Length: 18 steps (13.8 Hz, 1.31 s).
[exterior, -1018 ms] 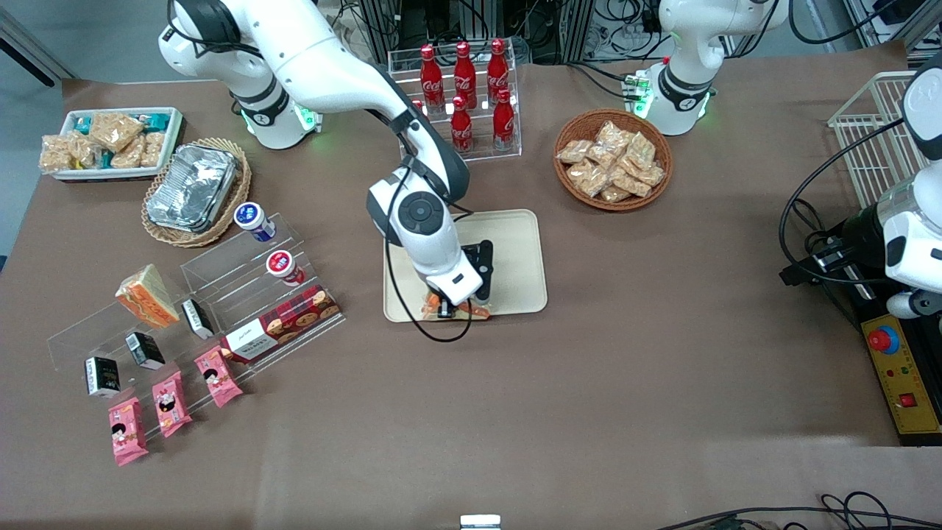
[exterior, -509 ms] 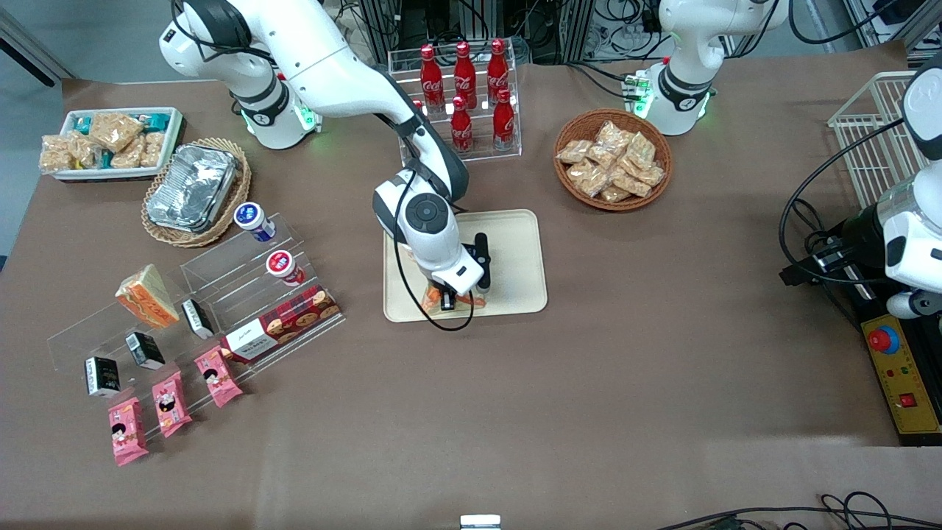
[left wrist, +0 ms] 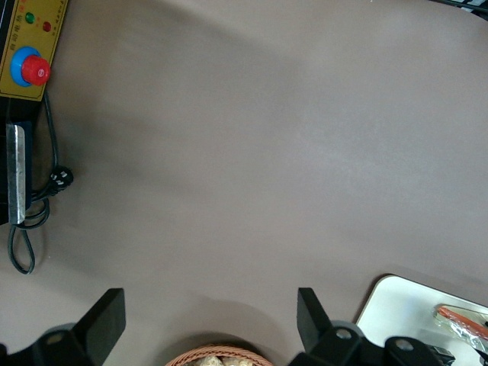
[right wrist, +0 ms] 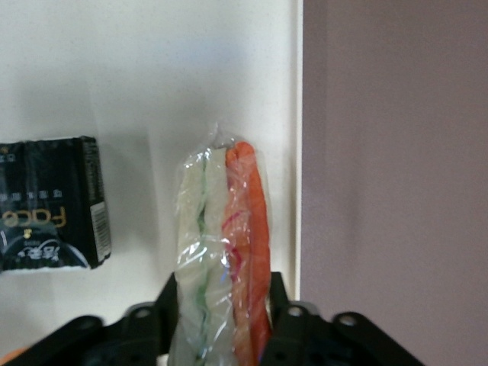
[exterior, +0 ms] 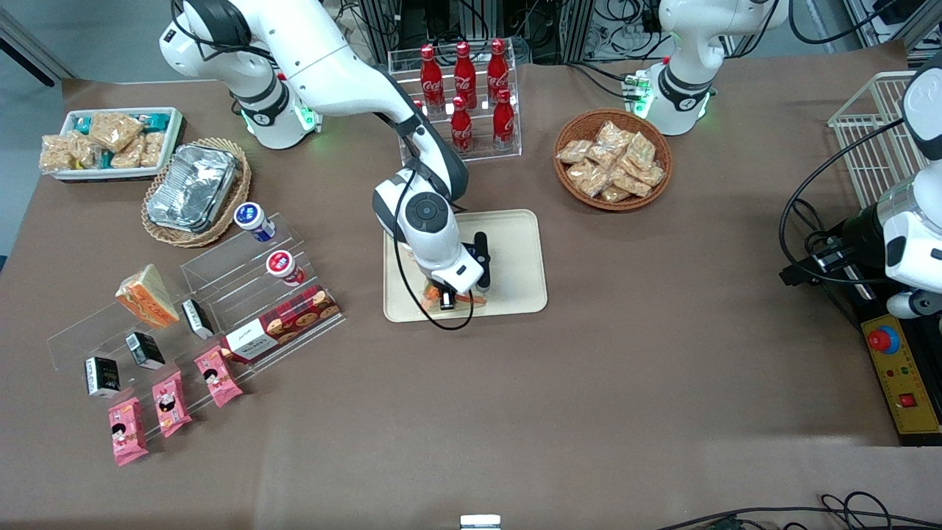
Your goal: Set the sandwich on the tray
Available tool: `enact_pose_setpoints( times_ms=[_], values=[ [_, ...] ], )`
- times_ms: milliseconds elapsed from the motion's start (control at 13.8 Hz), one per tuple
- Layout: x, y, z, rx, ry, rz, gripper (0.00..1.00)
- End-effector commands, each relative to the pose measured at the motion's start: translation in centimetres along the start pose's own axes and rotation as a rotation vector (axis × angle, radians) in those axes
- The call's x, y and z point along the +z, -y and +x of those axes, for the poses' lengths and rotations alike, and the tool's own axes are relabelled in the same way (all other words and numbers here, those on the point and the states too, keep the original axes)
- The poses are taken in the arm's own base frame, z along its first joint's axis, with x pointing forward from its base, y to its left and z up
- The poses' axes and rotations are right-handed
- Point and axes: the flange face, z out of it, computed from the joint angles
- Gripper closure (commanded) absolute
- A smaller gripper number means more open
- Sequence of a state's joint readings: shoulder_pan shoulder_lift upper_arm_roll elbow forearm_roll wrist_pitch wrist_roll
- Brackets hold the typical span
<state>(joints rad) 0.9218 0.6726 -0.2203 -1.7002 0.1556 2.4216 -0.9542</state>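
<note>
The sandwich (right wrist: 221, 229), a wrapped wedge with pale bread and an orange and green filling edge, stands on its edge between my fingers. My right gripper (right wrist: 221, 324) is opening around it. In the front view the gripper (exterior: 447, 300) is low over the cream tray (exterior: 515, 250), by the tray's rim nearest the front camera, and the arm hides most of the sandwich (exterior: 433, 298). The tray (right wrist: 152, 76) lies under the sandwich, whose tip is close to the tray's rim. A small black pack (right wrist: 46, 202) lies on the tray beside the sandwich.
A stubbier orange-faced wedge (exterior: 147, 296) sits on the acrylic rack toward the working arm's end. A cola bottle rack (exterior: 464, 96) and a snack basket (exterior: 612, 160) stand farther from the front camera than the tray. A foil container (exterior: 191, 188) and a white snack tray (exterior: 110, 140) are nearby.
The gripper with the sandwich has moved a little farther from the front camera, in over the tray's near rim. In the last half second it has hardly moved.
</note>
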Motion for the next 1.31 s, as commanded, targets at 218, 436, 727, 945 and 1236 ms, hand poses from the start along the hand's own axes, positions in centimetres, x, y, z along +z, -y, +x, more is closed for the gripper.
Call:
enact_pose_setpoints(
  times_ms=[218,436,727,945,1236],
  values=[
    [-11.4,-2.9,-5.2,0.098,0.023,0.044,0.01],
    [-18.8,-5.0,-11.4,0.27,0.052,0.064,0.01],
    [-27.9,-6.6,-19.1,0.49,0.155,-0.032,0.01],
    [-31.7,-7.7,-26.4,0.643,0.135,-0.011,0.01],
    [-34.8,-8.7,-37.2,0.866,0.106,-0.012,0.01]
  ],
)
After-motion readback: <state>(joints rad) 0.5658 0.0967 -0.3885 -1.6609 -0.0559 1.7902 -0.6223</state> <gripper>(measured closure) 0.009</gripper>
